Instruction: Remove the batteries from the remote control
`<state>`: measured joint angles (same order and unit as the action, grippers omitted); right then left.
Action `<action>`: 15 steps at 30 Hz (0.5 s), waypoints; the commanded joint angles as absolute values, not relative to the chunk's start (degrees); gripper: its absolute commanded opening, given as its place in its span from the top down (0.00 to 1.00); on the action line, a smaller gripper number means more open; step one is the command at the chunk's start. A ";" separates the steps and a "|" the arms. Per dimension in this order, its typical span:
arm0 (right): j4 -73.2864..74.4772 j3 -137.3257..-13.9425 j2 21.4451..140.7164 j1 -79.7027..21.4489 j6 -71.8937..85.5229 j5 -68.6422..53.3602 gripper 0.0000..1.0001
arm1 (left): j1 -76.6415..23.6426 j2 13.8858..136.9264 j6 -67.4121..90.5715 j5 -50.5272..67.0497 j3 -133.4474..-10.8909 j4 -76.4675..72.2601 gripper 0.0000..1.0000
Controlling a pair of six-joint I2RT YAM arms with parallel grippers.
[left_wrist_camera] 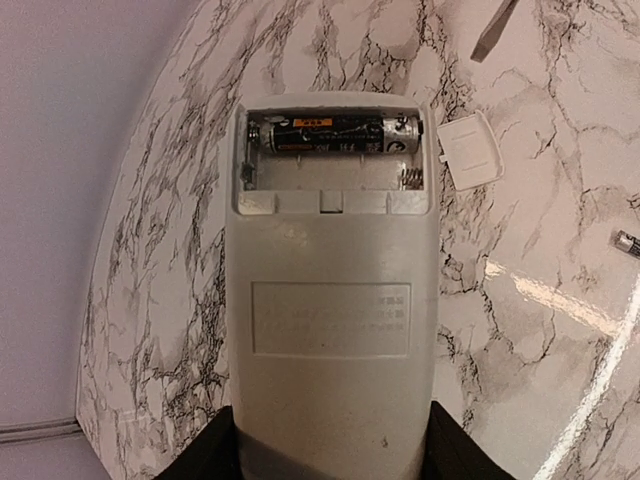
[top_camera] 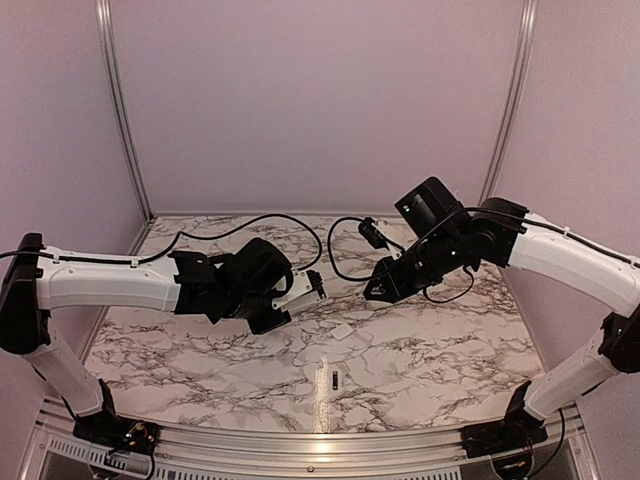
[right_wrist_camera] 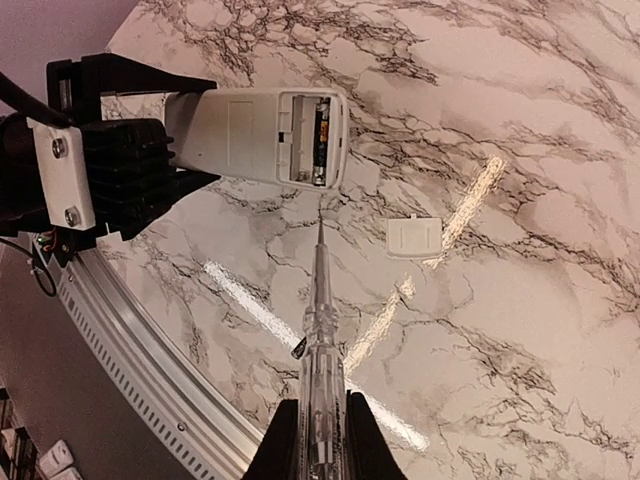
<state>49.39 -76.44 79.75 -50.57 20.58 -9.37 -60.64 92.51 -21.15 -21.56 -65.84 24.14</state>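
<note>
The left claw [left_wrist_camera: 333, 462] is clamped on the remote control [left_wrist_camera: 330, 320], and the right claw [right_wrist_camera: 322, 440] squeezes a thin pale rod [right_wrist_camera: 320, 330]. One battery [left_wrist_camera: 335, 135] sits in the open end just past the left claw. The other battery [top_camera: 336, 378] lies on the surface [top_camera: 420, 350] off to its side, so I think half is done.

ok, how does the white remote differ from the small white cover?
The flat white rectangular remote control is long and gripped in the left claw; the small white squarish cover is far shorter and lies loose on the marble table. Both are white plastic.
</note>
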 commanded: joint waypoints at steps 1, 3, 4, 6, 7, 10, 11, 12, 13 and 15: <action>49.97 -79.70 81.22 -50.78 21.68 -7.51 1.00 | -61.23 94.32 -16.92 -22.47 -68.39 28.29 0.81; 49.46 -79.87 81.68 -50.79 21.82 -7.36 1.00 | -61.55 94.62 -15.54 -22.50 -68.62 29.09 0.81; 49.27 -80.05 81.93 -50.80 21.89 -7.30 1.00 | -61.72 94.90 -14.81 -22.19 -68.72 29.54 0.81; 48.43 -80.24 82.28 -50.80 22.06 -7.49 1.00 | -62.17 95.09 -14.35 -21.43 -68.69 29.88 0.81; 47.99 -80.38 82.42 -50.80 22.06 -7.74 1.00 | -62.47 95.14 -14.27 -21.04 -68.65 29.96 0.81; 47.30 -80.51 83.23 -50.80 21.86 -9.10 1.00 | -63.00 95.54 -14.17 -20.34 -69.25 30.93 0.82; 47.29 -80.53 83.63 -50.78 21.76 -9.51 1.00 | -63.09 95.80 -13.81 -20.19 -69.68 31.54 0.82; 47.36 -80.44 83.97 -50.80 21.64 -9.97 1.00 | -63.10 96.11 -13.45 -20.13 -70.16 32.21 0.82; 47.35 -80.38 84.17 -50.78 21.58 -10.28 1.00 | -63.11 96.48 -13.00 -20.13 -70.67 32.89 0.82; 47.46 -80.34 84.68 -50.80 21.51 -10.66 1.00 | -63.26 97.07 -11.98 -20.28 -71.48 33.79 0.84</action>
<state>48.45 -78.19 83.26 -50.57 21.23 -9.19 -62.85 95.50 -14.63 -20.80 -68.47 30.94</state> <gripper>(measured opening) 0.115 0.579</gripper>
